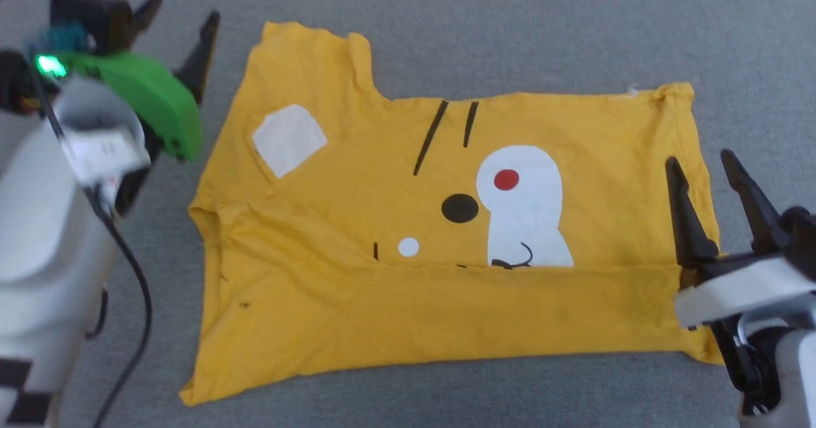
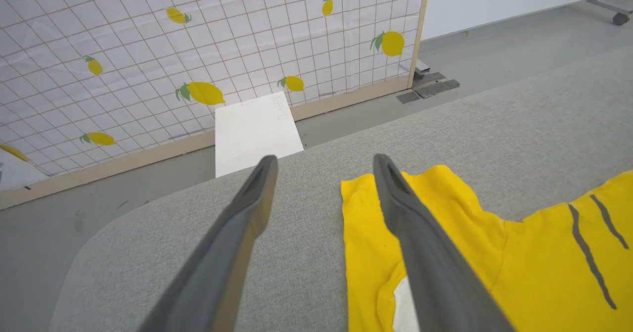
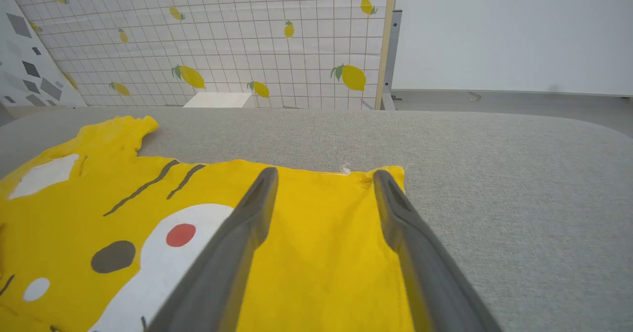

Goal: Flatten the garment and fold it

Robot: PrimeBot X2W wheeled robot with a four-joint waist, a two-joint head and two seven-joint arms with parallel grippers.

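While the left tool and right tool both gape wide and hold nothing, the garment lies between them on the worktop, partly folded. It looks like soft, light, limp cloth, probably best pinched at the edges beside each tool.

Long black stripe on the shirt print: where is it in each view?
Head view: long black stripe, upper centre of the garment.
Left wrist view: right edge, lower half.
Right wrist view: left of centre, above the red dot.
Shared landmark: the yellow sleeve.
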